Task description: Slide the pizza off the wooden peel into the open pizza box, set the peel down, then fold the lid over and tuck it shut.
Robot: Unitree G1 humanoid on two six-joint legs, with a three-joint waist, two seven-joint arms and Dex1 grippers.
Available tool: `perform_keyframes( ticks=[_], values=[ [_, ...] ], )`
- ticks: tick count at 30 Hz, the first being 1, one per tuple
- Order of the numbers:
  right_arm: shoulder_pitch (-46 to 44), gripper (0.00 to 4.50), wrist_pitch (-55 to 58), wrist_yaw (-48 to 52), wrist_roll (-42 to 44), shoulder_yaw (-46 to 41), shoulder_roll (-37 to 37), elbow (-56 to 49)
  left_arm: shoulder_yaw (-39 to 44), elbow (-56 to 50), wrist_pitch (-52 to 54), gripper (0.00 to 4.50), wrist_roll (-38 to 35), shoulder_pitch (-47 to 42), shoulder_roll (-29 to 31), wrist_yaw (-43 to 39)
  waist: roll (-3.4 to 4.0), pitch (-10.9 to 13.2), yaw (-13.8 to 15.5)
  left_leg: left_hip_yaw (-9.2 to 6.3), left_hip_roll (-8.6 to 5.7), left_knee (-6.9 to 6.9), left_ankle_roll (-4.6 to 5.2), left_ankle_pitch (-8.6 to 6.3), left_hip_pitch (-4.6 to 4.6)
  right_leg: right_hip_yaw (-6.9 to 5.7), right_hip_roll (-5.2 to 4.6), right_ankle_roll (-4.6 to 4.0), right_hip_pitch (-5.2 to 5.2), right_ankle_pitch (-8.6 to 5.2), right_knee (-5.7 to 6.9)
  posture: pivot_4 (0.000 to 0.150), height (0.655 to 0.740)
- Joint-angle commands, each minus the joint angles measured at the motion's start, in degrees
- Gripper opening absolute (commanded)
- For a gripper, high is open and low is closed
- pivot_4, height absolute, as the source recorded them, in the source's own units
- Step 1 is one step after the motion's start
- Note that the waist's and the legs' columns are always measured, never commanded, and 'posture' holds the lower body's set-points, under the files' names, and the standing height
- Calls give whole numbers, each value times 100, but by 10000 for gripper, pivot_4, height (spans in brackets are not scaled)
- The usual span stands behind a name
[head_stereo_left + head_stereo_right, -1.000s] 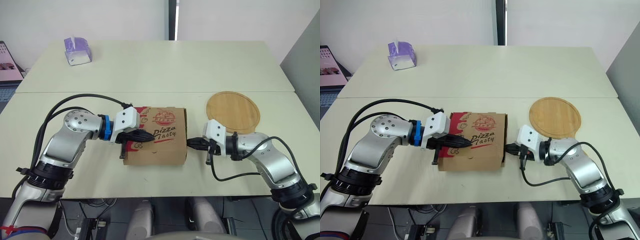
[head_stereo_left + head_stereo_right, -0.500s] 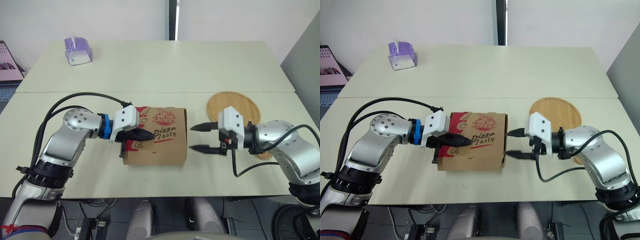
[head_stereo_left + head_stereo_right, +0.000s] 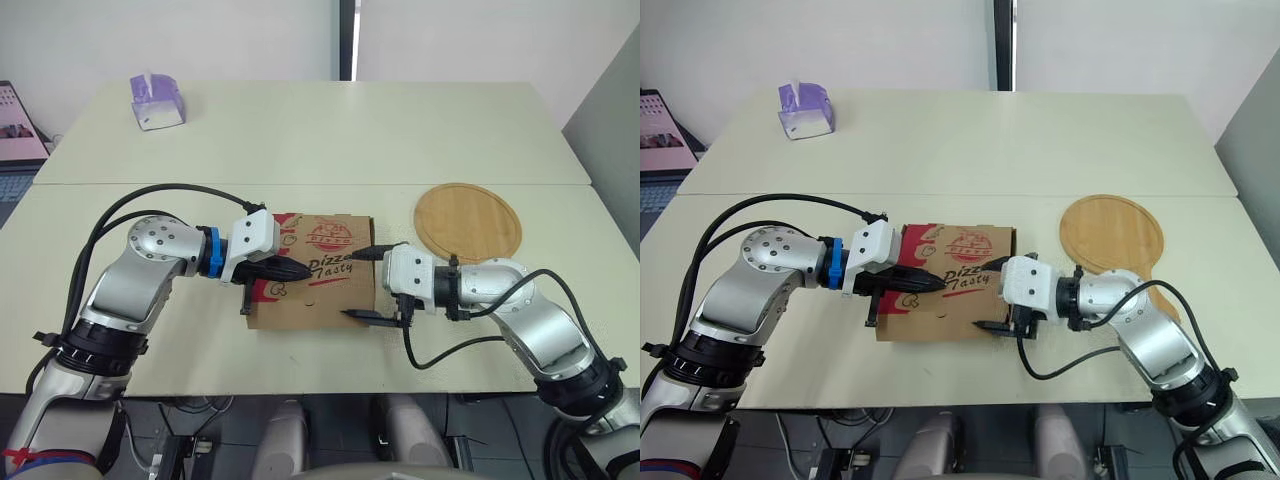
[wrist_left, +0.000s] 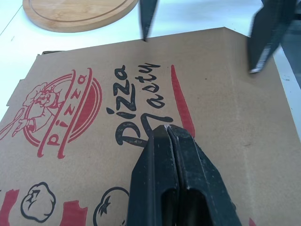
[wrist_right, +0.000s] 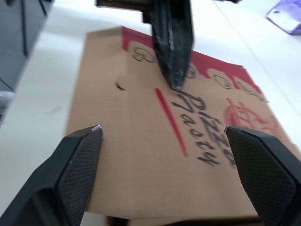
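Note:
The brown pizza box (image 3: pixel 312 285), printed "Pizza Tasty", lies with its lid down near the table's front. My left gripper (image 3: pixel 297 270) is shut with nothing in it, and its tip (image 4: pixel 167 130) rests on the lid's middle. My right gripper (image 3: pixel 362 284) is open wide over the lid's right end, one finger toward the back and the other toward the front. Its fingers (image 5: pixel 80 155) hold nothing. The round wooden peel (image 3: pixel 467 222) lies flat on the table to the right of the box, bare of pizza.
A purple tissue box (image 3: pixel 155 102) stands at the far left of the back table. A laptop (image 3: pixel 15 130) shows at the left edge. A seam (image 3: pixel 300 184) runs between the two tables behind the box.
My right gripper was shut at the box's right side, drew back and opened, and now reaches open over the lid's right end. The left gripper has stayed on the lid.

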Motion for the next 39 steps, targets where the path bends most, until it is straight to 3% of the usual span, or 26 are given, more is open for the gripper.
perform_keyframes(
  ticks=[1, 6, 20, 39],
  values=[
    [-70, 44762, -219, -49, -138, -33, 52, -45, 146, -205, -4, 0, -122, -47, 12, -22, 0, 0, 0, 0, 0, 0, 0, 0, 0, 1, 0, 0, 0, 0, 0, 1500, 7400],
    [117, 44762, 522, 413, 509, -78, -150, -555, 145, -219, 6, 0, -125, -39, 15, -30, 0, 0, 1, -1, 0, 0, 0, 0, 0, 0, 0, 0, 0, 0, 0, 1500, 7400],
    [-41, 44762, -329, -172, -638, 217, 152, -33, 112, -288, -23, 0, -108, 78, 40, -72, 0, 0, -2, 0, 1, 0, 0, 0, 2, 0, 1, 0, 0, 0, 1, 1500, 7400],
    [-186, 44762, -333, -592, -673, -68, 587, 98, 147, -293, 16, 0, -116, -94, 88, -297, 0, 0, -2, 0, 1, 0, 0, 0, 2, 1, 1, -1, 0, 0, 2, 1500, 7400]
  ],
)
